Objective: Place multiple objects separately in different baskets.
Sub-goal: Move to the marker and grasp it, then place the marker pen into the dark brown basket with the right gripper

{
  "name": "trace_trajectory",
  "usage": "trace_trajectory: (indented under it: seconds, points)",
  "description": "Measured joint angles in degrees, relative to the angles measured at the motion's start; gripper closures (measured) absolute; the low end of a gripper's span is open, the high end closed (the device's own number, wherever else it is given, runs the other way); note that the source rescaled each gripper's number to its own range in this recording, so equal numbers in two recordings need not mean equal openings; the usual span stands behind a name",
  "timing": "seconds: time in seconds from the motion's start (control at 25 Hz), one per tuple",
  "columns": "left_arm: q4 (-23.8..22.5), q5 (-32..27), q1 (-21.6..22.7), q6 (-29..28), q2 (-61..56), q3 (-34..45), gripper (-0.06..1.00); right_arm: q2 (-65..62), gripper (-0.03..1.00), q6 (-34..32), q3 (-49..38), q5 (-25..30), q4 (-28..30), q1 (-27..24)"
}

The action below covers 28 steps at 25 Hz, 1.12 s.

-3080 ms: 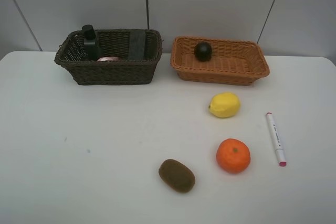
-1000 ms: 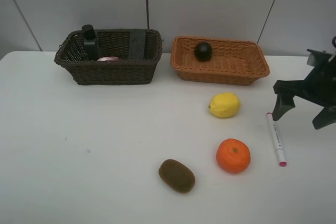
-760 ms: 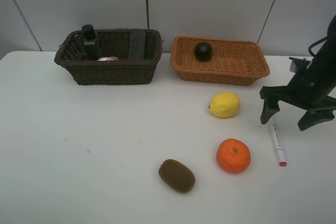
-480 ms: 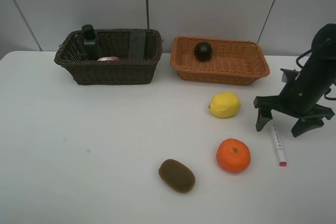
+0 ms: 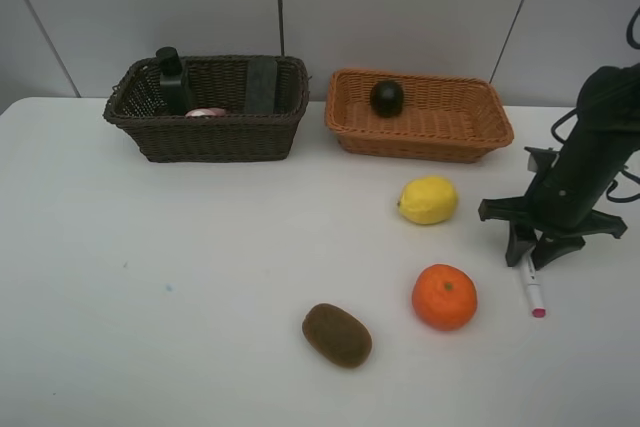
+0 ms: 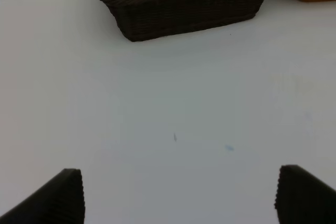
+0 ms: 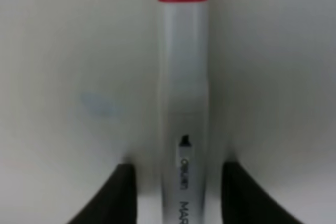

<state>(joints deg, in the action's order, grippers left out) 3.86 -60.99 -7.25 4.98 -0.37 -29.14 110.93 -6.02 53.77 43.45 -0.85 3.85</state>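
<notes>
Spanning the whole scene, a white table (image 5: 200, 247). At its back on the left, the dark brown basket (image 5: 210, 137), the deeper one, holding the dark green pump bottle (image 5: 170, 77) upright at its left end, the black eraser block (image 5: 262, 85) leaning on the back wall and the pink bottle (image 5: 205, 112) low between them. Just beside it on the right, the light orange-tan basket (image 5: 420, 137), with the mangosteen (image 5: 387, 97) near its back wall.

Left gripper (image 6: 181, 195) above the table, facing the dark brown basket, fingers wide apart, holding nothing. Right gripper (image 5: 530, 259) lowered to the table, right of the lemon (image 5: 428, 199).

Loose on the table: lemon before the tan basket, orange (image 5: 444, 296) nearer the front, brown kiwi (image 5: 337, 334) left of it.

Smallest, the white marker (image 5: 536, 295), flat on the table between the right gripper's fingers, pink tip poking out toward the front. Fingers close on both sides; blurred, so cannot tell whether clamped.
</notes>
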Motion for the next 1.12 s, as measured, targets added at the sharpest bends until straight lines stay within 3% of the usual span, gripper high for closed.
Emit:
trace_trajectory:
  seconds: [0.08,0.44,0.6,0.72,0.8,1.12]
  points:
    - [0.0,0.0,0.0,0.0,0.0,0.0,0.01,0.0,0.97,0.8,0.0,0.1,0.0,0.0]
    - [0.0,0.0,0.0,0.0,0.0,0.0,0.01,-6.5,0.97,2.0,-0.1,1.3,-0.2,0.0]
    - [0.0,0.0,0.0,0.0,0.0,0.0,0.01,-18.7,0.97,2.0,-0.1,-3.9,-0.2,0.0]
    - [0.0,0.0,0.0,0.0,0.0,0.0,0.01,-26.3,0.97,2.0,-0.1,-14.6,-1.8,0.8]
    - [0.0,0.0,0.0,0.0,0.0,0.0,0.01,-29.0,0.97,2.0,-0.1,-25.2,-3.0,2.9]
    - [0.0,0.0,0.0,0.0,0.0,0.0,0.01,-20.7,0.97,1.8,2.1,-68.3,-3.5,20.4]
